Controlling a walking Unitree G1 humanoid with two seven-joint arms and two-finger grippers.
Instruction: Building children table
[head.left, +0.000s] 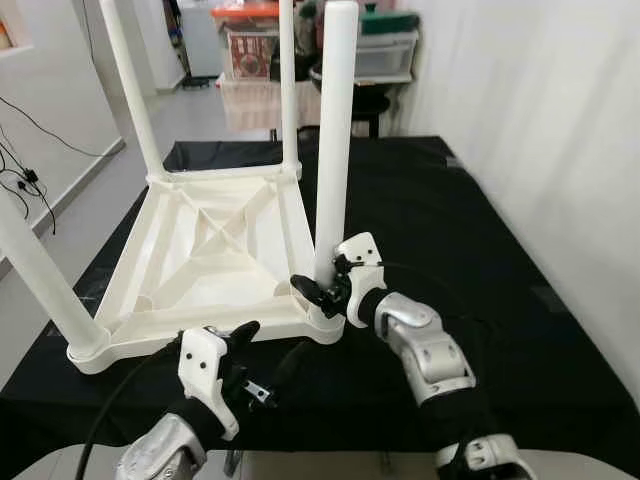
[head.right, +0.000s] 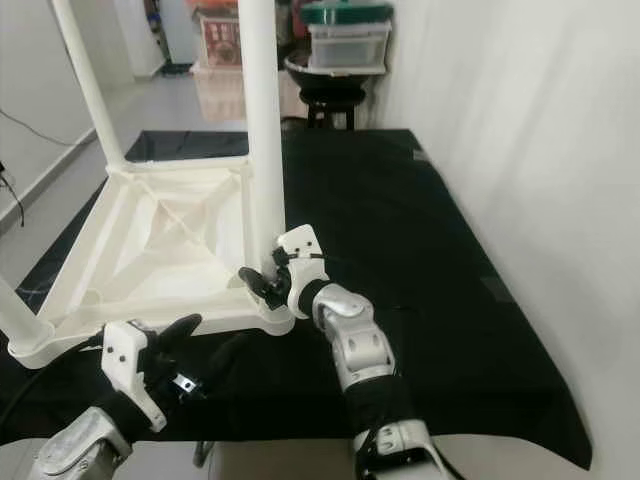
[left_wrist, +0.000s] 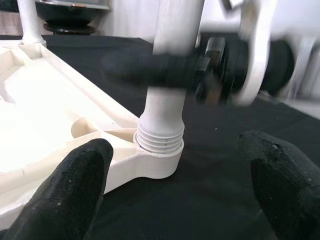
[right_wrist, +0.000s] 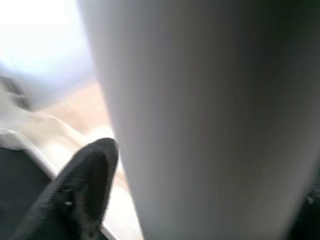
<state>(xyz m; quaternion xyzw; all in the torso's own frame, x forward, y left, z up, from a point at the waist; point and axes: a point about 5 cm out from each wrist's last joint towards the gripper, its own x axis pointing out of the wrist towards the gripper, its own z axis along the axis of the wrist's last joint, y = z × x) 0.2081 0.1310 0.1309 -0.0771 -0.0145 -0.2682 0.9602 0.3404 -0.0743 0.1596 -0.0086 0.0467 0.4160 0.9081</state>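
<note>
A white plastic children's table (head.left: 215, 260) lies upside down on a black cloth, its legs pointing up. The near right leg (head.left: 335, 130) stands in its threaded corner socket (left_wrist: 157, 150). My right gripper (head.left: 325, 285) is shut on this leg just above the socket; in the right wrist view the leg (right_wrist: 210, 120) stands close, with one black finger (right_wrist: 85, 185) beside it. My left gripper (head.left: 272, 340) hovers open over the cloth in front of the table's near edge, its fingers (left_wrist: 75, 185) spread short of the socket without touching it.
The black cloth (head.left: 480, 260) covers the work surface, with bare room to the right of the table. A white wall (head.left: 560, 120) runs along the right. Storage boxes (head.left: 385, 45) and a dark stool (head.right: 325, 85) stand behind. Floor and cables (head.left: 25, 185) lie to the left.
</note>
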